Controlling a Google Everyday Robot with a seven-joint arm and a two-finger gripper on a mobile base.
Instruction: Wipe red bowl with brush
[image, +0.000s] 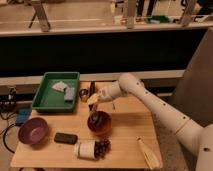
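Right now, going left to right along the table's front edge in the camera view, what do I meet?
Purple bowl → black block → white cup lying on its side → pale yellowish stick. The claw hangs further back, over the red bowl.

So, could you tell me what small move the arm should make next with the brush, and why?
Probably a short sideways sweep of the brush across the inside of the red bowl. The gripper hovers just above the bowl, holding the brush roughly upright with its dark head already down inside, so a wiping stroke seems the fitting step.
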